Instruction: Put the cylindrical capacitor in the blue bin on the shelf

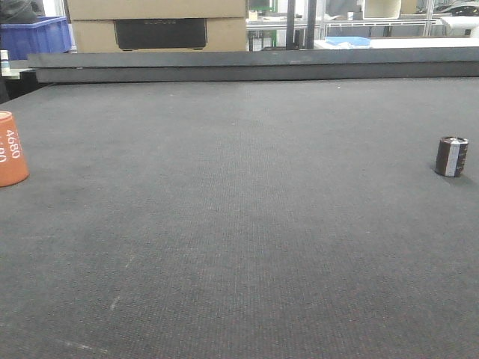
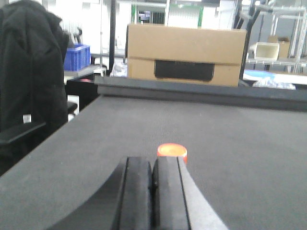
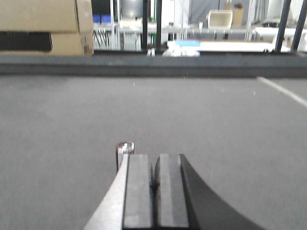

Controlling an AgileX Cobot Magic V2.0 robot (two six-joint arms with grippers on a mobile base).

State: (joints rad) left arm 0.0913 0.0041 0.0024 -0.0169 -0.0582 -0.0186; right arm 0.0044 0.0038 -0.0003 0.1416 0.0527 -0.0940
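The cylindrical capacitor (image 1: 451,156) stands upright near the table's (image 1: 239,247) right edge, just ahead of my right gripper (image 3: 154,165), which is clenched on nothing, like the left gripper (image 2: 152,167). I judge that approaching with closed jaws could topple it and send it rolling. It's squat and dark, with a grey stripe and silvery rim. The orange cylinder (image 1: 11,149) sits at the left edge.

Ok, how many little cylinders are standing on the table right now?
2. The orange cylinder stands at the far left of the front view, partly cut off by the frame edge. The dark capacitor stands at the far right. Others could sit outside the frame.
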